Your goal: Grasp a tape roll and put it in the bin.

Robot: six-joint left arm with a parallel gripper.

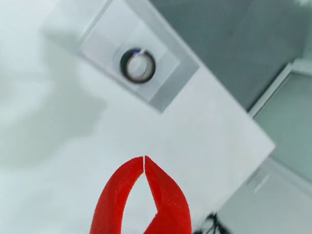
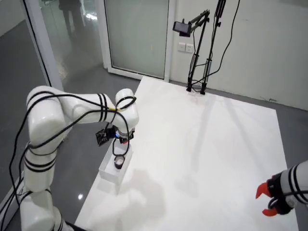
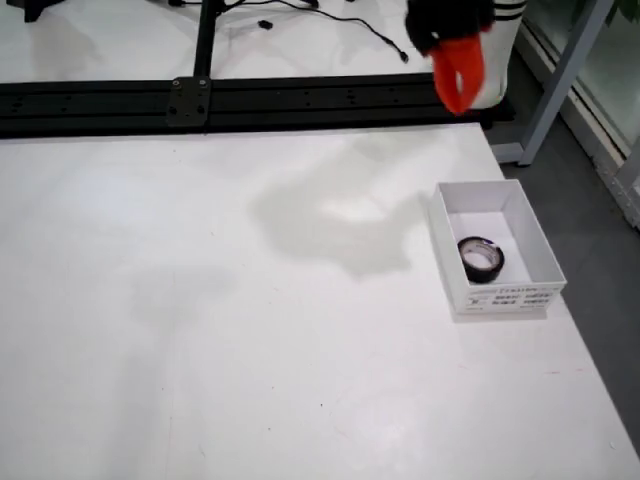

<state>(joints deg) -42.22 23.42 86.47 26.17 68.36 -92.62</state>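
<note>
Tape roll (image 3: 481, 258) lies flat inside the white bin (image 3: 530, 232), near the counter (image 3: 250, 350) edge. Your gripper (image 1: 144, 158) hangs above the counter, clear of the bin; in the view that rides on it the red fingertips (image 1: 131, 170) meet, clenched on nothing. Side view shows the arm (image 2: 82, 110) over the bin.

The white six-joint arm (image 2: 72, 113) bends at the elbow, banded with black rings and trailing black cables, its wrist turned downward. In the view that rides on the gripper, the red gripper (image 1: 144, 163) has its two curved fingers (image 1: 119, 195) meeting at the tips, nothing between them. A second arm's red gripper (image 2: 266, 201) shows at the side view's lower right edge.
</note>
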